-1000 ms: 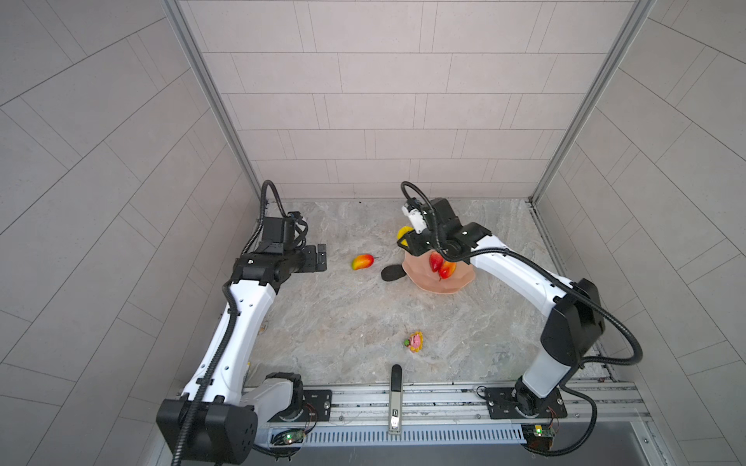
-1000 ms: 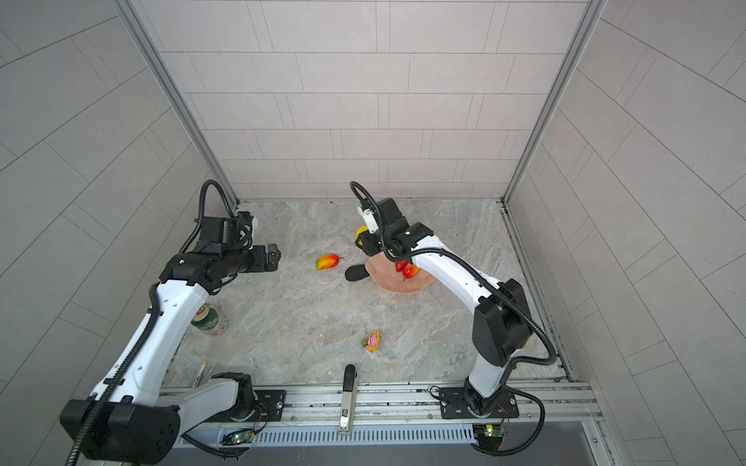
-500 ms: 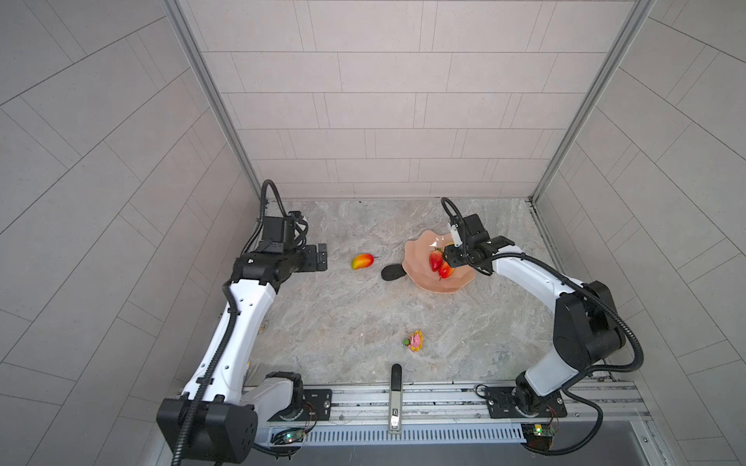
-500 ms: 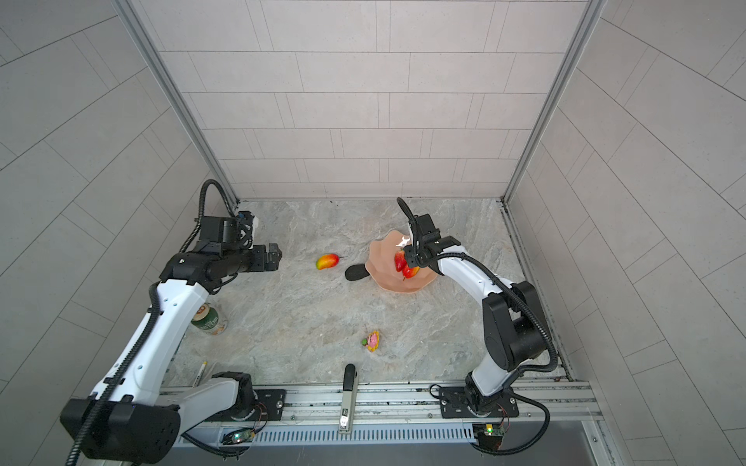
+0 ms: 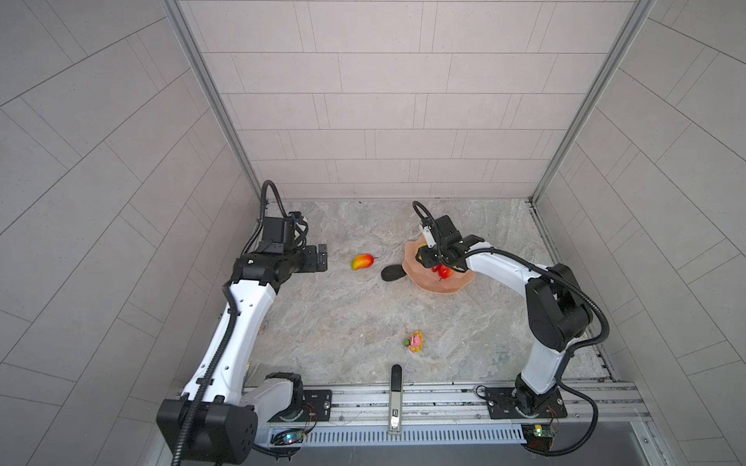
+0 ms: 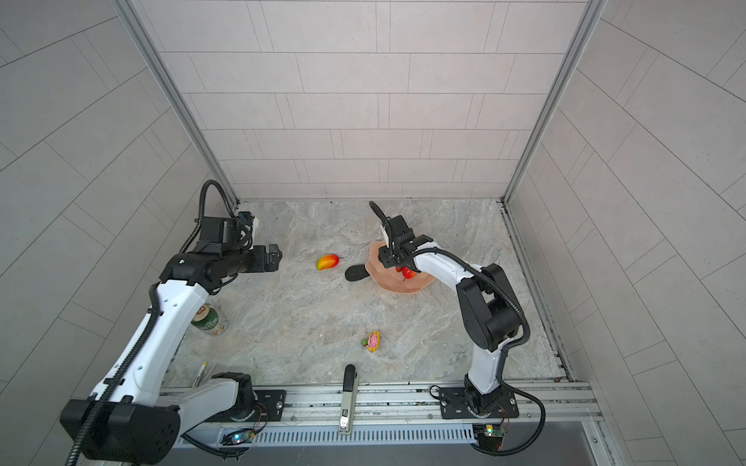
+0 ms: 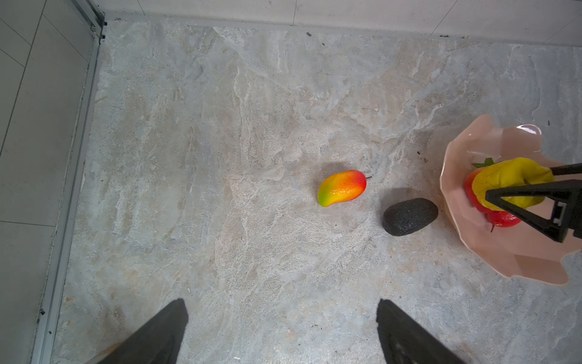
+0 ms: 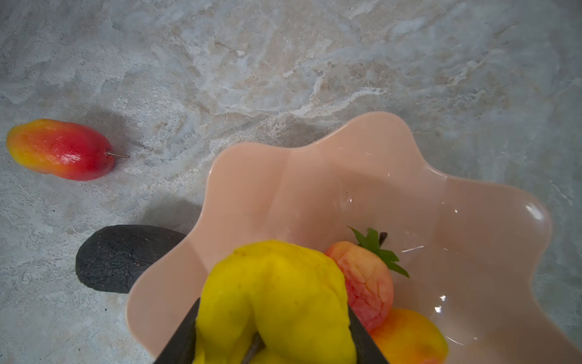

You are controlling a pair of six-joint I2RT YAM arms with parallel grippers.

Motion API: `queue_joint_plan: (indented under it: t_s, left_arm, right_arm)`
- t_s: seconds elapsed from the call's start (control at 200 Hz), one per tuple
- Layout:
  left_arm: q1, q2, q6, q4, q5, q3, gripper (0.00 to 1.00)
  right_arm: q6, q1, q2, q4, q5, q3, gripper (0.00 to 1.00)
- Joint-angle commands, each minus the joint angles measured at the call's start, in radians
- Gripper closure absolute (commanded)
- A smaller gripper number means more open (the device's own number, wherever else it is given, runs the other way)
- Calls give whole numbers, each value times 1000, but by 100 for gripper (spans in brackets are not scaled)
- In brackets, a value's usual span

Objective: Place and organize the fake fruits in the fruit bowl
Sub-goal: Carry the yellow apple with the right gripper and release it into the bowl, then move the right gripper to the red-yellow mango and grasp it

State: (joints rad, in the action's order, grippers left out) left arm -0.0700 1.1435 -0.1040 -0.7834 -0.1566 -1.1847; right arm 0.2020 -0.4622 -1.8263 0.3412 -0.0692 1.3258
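Right gripper (image 8: 273,304): you have it clamped on the lumpy yellow fruit (image 7: 510,179), 1 finger on each side, held over the bowl's hollow.
Fruit bowl (image 8: 283,189): it stands on the marble table (image 5: 343,314) and holds 2 pieces, a strawberry (image 8: 365,277) and a bowl mango (image 8: 406,337), which touch each other.
Black oval (image 7: 409,216): it lies on the table just beside the bowl's rim; you cannot tell whether they touch.
Loose mango (image 7: 341,187): it lies on the table near the oval, on the side away from the bowl.
Left gripper (image 7: 281,302): your jaws stand wide apart and empty, above bare marble, apart from the loose mango.
Trinket (image 5: 415,342): it lies on the table, well apart from the bowl.
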Motion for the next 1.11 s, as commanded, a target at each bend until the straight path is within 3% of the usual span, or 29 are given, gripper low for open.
queue_joint_plan:
  t_s: [0.0,0.455,0.796,1.101]
  left_arm:
    - [5,-15,0,-3,6,10,0]
    - [4,-5,3,-3,-3,10,0]
    - [4,-1,4,-2,-11,7,0]
    - [4,-4,7,-3,-13,7,0]
  right_arm:
    - [-14,1,-40,-9,3,43,54]
    - [-60,1,-130,12,-6,121,24]
    - [-123,-45,-30,109,0,199,9]
    - [-179,-176,-157,143,-141,331,7]
